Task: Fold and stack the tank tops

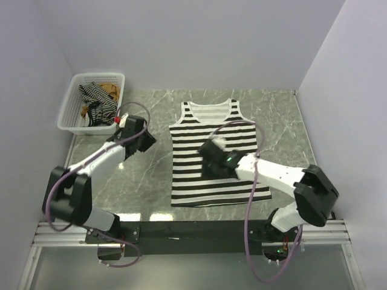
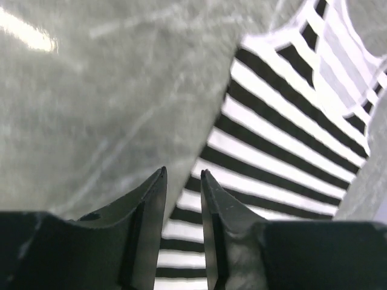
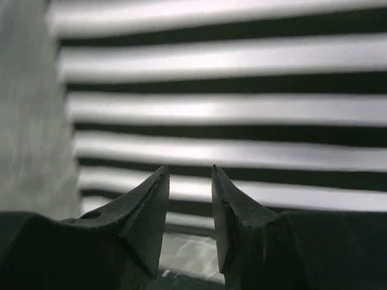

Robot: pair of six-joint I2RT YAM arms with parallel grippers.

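Note:
The black-and-white striped tank top lies flat in the middle of the table, neck toward the back. It also shows in the left wrist view and the right wrist view. My left gripper hovers just left of its left edge, jaws slightly apart and empty. My right gripper hovers over the top's middle, jaws apart and empty. The thin dark striped top and the tan-brown top lie crumpled in the basket.
The white mesh basket stands at the back left corner. Grey walls close in the marble table on the left, back and right. A black rail with the arm bases runs along the near edge.

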